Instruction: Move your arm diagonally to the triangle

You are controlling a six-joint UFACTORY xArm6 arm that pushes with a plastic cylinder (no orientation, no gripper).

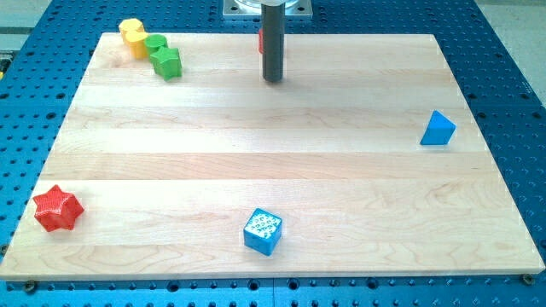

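A blue triangle block [438, 129] lies near the board's right edge, a little above mid height. My tip [272, 79] rests on the board near the top centre, far to the left of and above the triangle. A red block [261, 38] is mostly hidden behind the rod at the top edge, and its shape cannot be made out.
Two yellow blocks [132, 34], a green round block [155, 43] and a green star block [167, 62] cluster at the top left. A red star block [57, 208] lies at the bottom left. A blue cube [262, 231] lies at the bottom centre. The wooden board [273, 170] sits on a blue perforated table.
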